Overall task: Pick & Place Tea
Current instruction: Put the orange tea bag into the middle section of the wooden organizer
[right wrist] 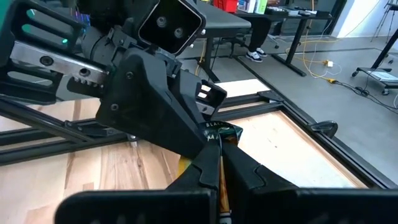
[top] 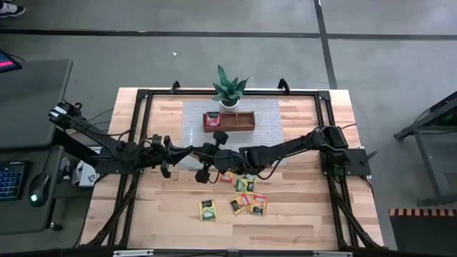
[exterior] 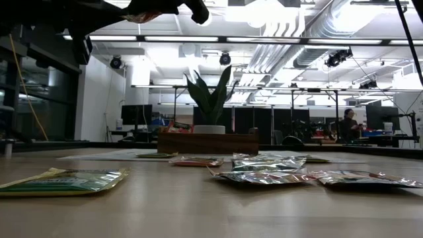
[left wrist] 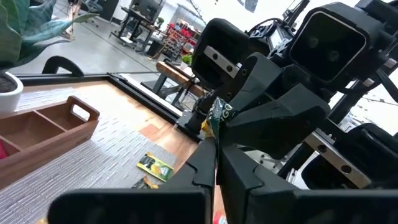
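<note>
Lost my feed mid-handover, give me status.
Left gripper and right gripper both shut on one tea packet, held mid-air. Loose packets on table below. Tray path unobstructed.

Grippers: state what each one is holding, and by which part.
Both grippers pinch one tea packet between them, above the table. The left gripper and right gripper each clamp an edge of it; which edge cannot be told.

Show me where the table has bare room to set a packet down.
Bare wood lies right of the wooden tray, beside the grey mat, and along the near edge left of the green packet. Crowded: the packet cluster below both pincers, mid-table.
</note>
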Robot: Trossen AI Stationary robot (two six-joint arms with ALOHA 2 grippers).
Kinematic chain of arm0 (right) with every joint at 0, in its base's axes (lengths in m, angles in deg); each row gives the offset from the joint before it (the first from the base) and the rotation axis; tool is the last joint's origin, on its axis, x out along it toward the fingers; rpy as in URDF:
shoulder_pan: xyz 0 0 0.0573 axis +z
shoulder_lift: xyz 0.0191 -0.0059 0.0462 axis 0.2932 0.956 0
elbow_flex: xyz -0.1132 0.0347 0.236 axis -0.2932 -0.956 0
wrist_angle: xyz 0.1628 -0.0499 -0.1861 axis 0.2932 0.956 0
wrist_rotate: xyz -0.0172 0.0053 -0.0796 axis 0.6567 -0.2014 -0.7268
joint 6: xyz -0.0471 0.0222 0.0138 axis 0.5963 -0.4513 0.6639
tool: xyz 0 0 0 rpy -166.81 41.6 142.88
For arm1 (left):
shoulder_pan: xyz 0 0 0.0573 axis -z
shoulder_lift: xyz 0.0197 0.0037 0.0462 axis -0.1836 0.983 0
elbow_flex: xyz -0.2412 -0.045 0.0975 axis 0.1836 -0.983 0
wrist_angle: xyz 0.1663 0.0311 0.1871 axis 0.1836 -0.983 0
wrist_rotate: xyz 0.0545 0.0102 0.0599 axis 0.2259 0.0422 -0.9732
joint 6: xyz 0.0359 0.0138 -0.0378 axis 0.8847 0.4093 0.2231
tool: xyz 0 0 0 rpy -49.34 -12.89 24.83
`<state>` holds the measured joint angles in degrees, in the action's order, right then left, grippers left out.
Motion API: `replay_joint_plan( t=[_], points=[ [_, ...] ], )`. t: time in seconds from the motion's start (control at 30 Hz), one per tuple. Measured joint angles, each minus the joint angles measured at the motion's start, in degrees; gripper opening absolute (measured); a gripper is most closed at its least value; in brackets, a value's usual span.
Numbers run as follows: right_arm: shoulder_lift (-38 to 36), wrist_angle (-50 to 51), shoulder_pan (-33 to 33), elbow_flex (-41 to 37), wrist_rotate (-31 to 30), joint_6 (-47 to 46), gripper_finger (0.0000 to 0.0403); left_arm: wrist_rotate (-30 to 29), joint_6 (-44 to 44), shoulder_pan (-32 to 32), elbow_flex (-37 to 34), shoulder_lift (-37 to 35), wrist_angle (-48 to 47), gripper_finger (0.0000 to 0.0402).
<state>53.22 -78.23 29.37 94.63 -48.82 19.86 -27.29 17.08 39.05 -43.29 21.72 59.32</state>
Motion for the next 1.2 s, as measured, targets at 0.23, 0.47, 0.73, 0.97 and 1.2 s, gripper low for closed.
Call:
replay_joint_plan(
  t=[0.23,0.47,0.73,0.97,1.2],
  points=[
    [0.0,-0.4,0.0,0.0,1.5,1.4,0.0002,-0.1,-0.2,0.0,0.0,0.0,-1.0,0.0001],
    [-0.9,-1.3,0.1,0.0,1.7,2.1,0.0036,0.1,0.1,0.0,0.0,-0.1,-2.1,0.0000],
    [-6.4,0.3,0.0,0.1,0.3,3.0,0.0094,2.8,-0.8,0.0,0.0,0.0,-5.3,0.0000],
    [-13.3,11.7,0.0,0.1,-1.9,-1.4,0.0122,4.4,-1.3,0.0,0.0,0.0,-7.6,0.0000],
    [-19.3,31.9,0.1,0.0,-2.0,-11.8,0.0123,5.0,-0.9,-0.1,6.0,0.0,-21.4,0.0000]
  ],
)
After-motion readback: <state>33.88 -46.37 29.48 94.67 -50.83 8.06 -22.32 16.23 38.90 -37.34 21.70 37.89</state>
